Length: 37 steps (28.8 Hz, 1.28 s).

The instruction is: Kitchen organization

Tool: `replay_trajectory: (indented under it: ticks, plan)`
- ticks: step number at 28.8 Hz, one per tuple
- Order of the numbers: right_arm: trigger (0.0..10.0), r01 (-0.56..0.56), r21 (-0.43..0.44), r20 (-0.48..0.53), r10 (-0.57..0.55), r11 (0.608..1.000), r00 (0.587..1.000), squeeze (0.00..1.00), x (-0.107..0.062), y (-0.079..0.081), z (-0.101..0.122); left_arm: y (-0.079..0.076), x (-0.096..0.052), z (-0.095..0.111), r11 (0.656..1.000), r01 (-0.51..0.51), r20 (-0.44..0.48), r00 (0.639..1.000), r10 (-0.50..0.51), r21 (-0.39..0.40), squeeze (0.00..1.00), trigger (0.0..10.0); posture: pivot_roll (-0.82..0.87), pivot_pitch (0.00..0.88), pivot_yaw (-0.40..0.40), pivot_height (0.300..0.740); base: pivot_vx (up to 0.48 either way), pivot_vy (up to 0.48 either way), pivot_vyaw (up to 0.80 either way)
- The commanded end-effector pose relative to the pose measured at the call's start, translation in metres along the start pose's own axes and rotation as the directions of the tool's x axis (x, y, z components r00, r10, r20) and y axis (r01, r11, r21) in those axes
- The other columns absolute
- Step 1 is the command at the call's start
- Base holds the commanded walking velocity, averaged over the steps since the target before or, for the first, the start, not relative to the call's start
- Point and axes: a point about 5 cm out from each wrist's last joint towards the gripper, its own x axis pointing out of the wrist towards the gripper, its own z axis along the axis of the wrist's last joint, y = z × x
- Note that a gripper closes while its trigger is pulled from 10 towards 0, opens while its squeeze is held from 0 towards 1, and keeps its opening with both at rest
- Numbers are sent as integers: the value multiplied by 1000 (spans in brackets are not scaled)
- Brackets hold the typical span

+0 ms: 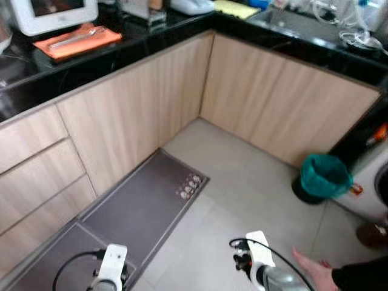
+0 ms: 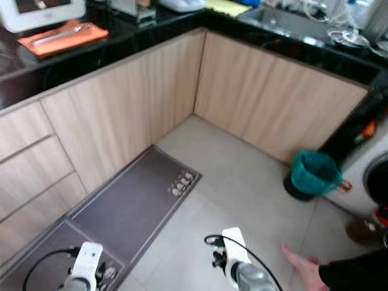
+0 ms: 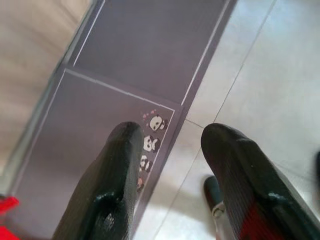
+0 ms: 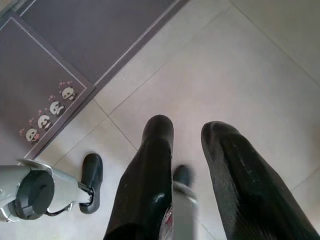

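The black kitchen counter [image 1: 151, 37] runs along two walls and meets in a corner, above light wooden cabinets [image 1: 133, 115]. On the counter lies an orange cloth [image 1: 77, 41] with some utensils on it, just beside a white appliance [image 1: 51, 12]; further along stand a pale yellow item [image 1: 235, 8] and, near the sink area [image 2: 285, 23], some wires and clear things that are too blurred to name. On the grey tiled floor [image 1: 242, 182] lie two dark grey mats [image 1: 142, 206] along the cabinets, each with a small row of panda figures [image 1: 189, 187] at its end. A black bin with a green bag [image 1: 321, 177] stands on the floor near a white machine [image 1: 376, 182]. Both arms hang low above the floor. The left gripper [image 3: 170, 145] has its fingers apart and holds nothing, above the edge of the near mat. The right gripper [image 4: 187, 132] is also spread and empty, over bare tiles. A person's bare foot with a dark trouser leg is near the right arm.
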Motion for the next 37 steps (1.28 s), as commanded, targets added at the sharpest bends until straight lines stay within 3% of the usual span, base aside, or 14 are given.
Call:
replay_trajectory:
  ticks: [1,9,22,25,30,37]
  plan:
    - [10000,29,5,-7,-29,1000,1000,0,-3,-11,-3,-12,-1,-3,999,37,-10,999,-37,19,0,10000,1,48,-82,740,0,0,-519]
    - [10000,28,3,-8,-28,1000,1000,0,-4,-12,-2,-14,-3,-8,998,64,-25,998,-63,27,0,10000,-2,56,-84,740,0,0,-520]
    - [10000,39,6,-4,-39,999,999,0,-3,-11,-1,-9,-1,-1,999,39,6,999,-39,-7,0,10000,1,50,-77,732,0,0,0]
    - [10000,35,57,1,-35,998,999,0,-3,-9,-3,-9,-1,0,999,32,11,999,-32,-19,0,10000,-2,46,-75,732,251,0,-408]
    - [10000,38,19,-9,-38,999,999,0,-3,-9,-2,-10,0,1,999,38,13,999,-38,-10,0,10000,-3,44,-73,732,284,0,-766]
    - [10000,61,21,1,-61,998,998,0,-3,-10,-1,-9,0,1,999,41,8,999,-41,-8,0,10000,-2,43,-71,732,342,0,0]
